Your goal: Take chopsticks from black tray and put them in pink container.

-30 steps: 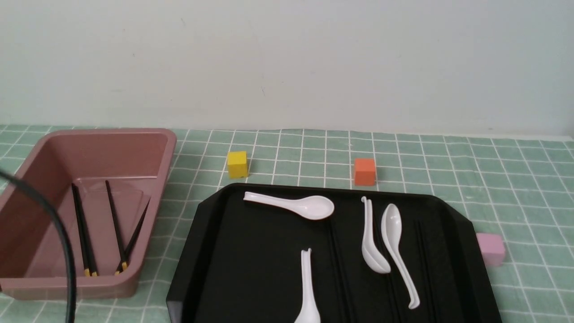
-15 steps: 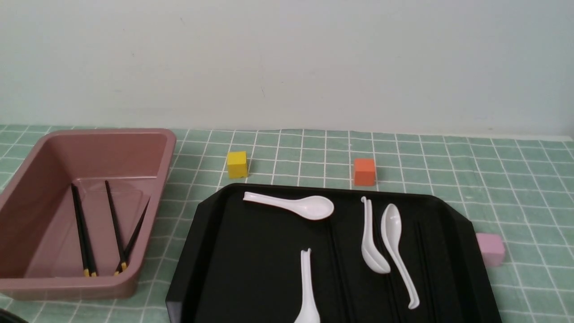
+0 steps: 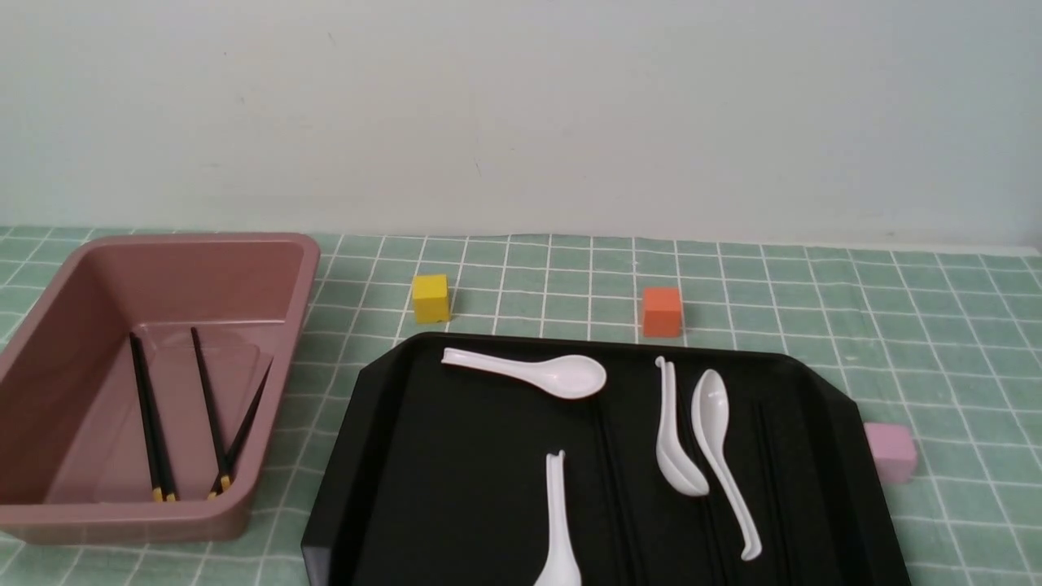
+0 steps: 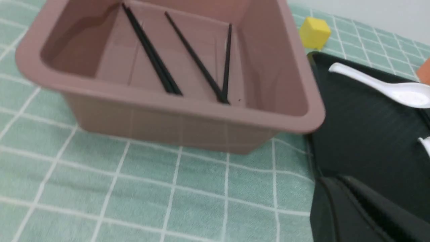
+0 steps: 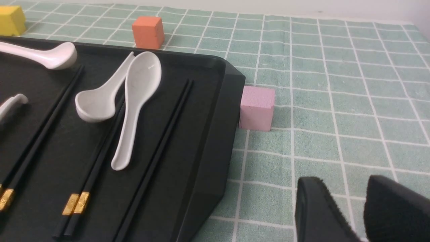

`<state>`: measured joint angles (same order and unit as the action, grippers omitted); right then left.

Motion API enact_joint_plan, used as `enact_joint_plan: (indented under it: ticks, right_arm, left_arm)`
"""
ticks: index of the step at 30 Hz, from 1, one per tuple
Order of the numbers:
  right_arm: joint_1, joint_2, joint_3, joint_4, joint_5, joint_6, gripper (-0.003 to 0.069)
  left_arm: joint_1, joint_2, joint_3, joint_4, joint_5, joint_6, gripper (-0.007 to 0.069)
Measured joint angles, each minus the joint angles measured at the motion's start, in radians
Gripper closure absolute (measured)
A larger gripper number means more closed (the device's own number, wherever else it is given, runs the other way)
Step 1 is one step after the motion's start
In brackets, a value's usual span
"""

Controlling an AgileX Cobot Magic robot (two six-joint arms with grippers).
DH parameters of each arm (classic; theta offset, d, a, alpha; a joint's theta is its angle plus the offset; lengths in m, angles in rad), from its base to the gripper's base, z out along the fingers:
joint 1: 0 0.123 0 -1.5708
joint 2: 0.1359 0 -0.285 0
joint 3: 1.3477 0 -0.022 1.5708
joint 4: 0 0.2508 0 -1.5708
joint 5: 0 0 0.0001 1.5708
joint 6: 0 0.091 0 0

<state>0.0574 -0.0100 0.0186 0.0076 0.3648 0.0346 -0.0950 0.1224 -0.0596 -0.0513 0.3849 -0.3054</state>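
Chopsticks (image 3: 155, 423) lay in the pink tub (image 3: 269, 244), four of them leaning against its near wall. More chopsticks (image 5: 97, 168) lay on the black tray's (image 3: 391, 456) floor among white spoons (image 3: 529, 373). Left gripper (image 4: 356, 208) hung near the tub and tray, its jaws seemingly together, holding nothing. Right gripper (image 5: 361, 211) hovered beside the tray with a narrow gap, empty.

Light even, bright, diffuse; shadows soft. Front view sharp. Left wrist view motion-blurred throughout, tub (image 4: 174, 101) rim smeared. Faint sheen on tray (image 3: 456, 456) floor, 6 o'clock. Right wrist view: near fingers (image 5: 322, 211) out of focus.
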Motion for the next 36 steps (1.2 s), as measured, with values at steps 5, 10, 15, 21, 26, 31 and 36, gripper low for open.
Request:
enact_joint_plan:
  ticks: [5,10,15,21,26,31,36]
  right_arm:
    - [0.000,0.000,0.000,0.000,0.000,0.000,0.0419]
    - [0.000,0.000,0.000,0.000,0.000,0.000,0.0419]
    - [0.000,0.000,0.000,0.000,0.000,0.000,0.0419]
    - [0.000,0.000,0.000,0.000,0.000,0.000,0.0419]
    - [0.000,0.000,0.000,0.000,0.000,0.000,0.0419]
    - [0.000,0.000,0.000,0.000,0.000,0.000,0.0419]
    - [0.000,0.000,0.000,0.000,0.000,0.000,0.0419]
  left_arm:
    - [0.000,-0.122,0.077,0.060,0.001,-0.091,0.0635]
    - [0.000,-0.134,0.088,0.066,0.000,-0.098,0.0634]
    - [0.000,-0.134,0.089,0.051,0.000,-0.098,0.0630]
    - [0.000,-0.134,0.089,0.051,0.000,-0.099,0.0624]
    - [0.000,-0.134,0.089,0.051,0.000,-0.099,0.0620]
    - [0.000,-0.134,0.089,0.051,0.000,-0.099,0.0616]
    - [0.000,-0.134,0.089,0.051,0.000,-0.099,0.0607]
